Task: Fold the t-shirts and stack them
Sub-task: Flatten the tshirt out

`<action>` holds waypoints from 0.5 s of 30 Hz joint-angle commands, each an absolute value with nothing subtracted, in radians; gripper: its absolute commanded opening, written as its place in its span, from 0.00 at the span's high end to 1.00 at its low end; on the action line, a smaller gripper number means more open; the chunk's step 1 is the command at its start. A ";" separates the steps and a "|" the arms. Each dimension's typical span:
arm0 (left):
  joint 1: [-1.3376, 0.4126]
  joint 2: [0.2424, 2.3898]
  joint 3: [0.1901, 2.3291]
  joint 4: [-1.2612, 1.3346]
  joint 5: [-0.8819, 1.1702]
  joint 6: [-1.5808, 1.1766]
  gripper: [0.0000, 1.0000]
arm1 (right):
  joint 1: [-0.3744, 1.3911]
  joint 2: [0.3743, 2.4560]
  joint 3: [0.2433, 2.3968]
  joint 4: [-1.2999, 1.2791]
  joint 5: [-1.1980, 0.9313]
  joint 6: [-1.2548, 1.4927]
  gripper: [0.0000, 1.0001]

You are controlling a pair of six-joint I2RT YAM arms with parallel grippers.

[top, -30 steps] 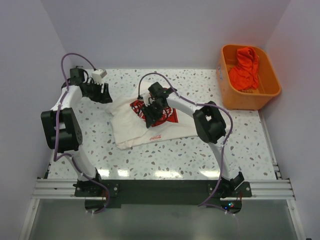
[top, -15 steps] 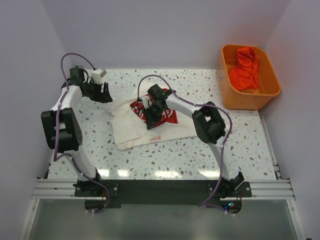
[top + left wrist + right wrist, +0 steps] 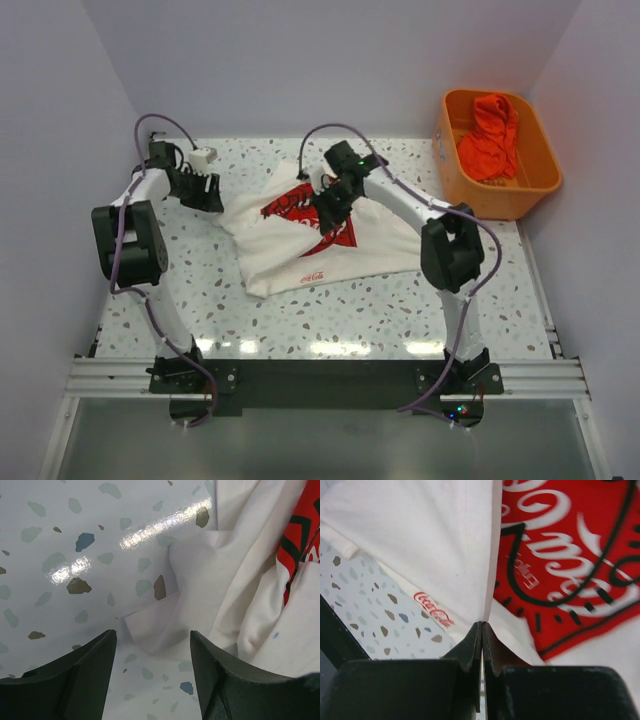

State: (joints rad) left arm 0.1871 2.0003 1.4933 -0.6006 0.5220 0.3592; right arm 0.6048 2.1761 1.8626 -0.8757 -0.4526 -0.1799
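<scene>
T-shirt [image 3: 295, 258] is pinched at a fold by the right claw [image 3: 482, 626]; left claw [image 3: 150, 636] spread over its edge.

Top camera looks down from behind me over the whole table [image 3: 380, 310]; my two wrist cameras hang close over the same t-shirt [image 3: 290, 250]

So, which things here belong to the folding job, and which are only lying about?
Belong to the job: white t-shirt with red print; right gripper, shut on a fold of it; left gripper, open over its edge.
Also of the job: orange tub; orange cloth inside it, likely the next t-shirt.
Lying about: nothing.
</scene>
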 commanded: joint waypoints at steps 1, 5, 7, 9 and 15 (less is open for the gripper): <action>0.176 2.023 1.536 -0.638 0.549 0.393 0.35 | 0.482 1.988 1.858 -0.997 -0.376 -0.278 1.00; 0.167 2.060 1.523 -0.646 0.584 0.373 0.41 | 0.394 1.901 1.826 -1.055 -0.327 -0.354 1.00; 0.166 2.091 1.534 -0.652 0.615 0.359 0.64 | 0.355 1.867 1.793 -1.058 -0.287 -0.380 1.00; 0.167 2.114 1.577 -0.690 0.630 0.344 0.83 | 0.327 1.829 1.773 -1.052 -0.265 -0.403 1.00; 0.230 1.939 1.618 -0.762 0.530 0.357 1.00 | 0.209 1.753 1.773 -1.055 -0.184 -0.477 1.00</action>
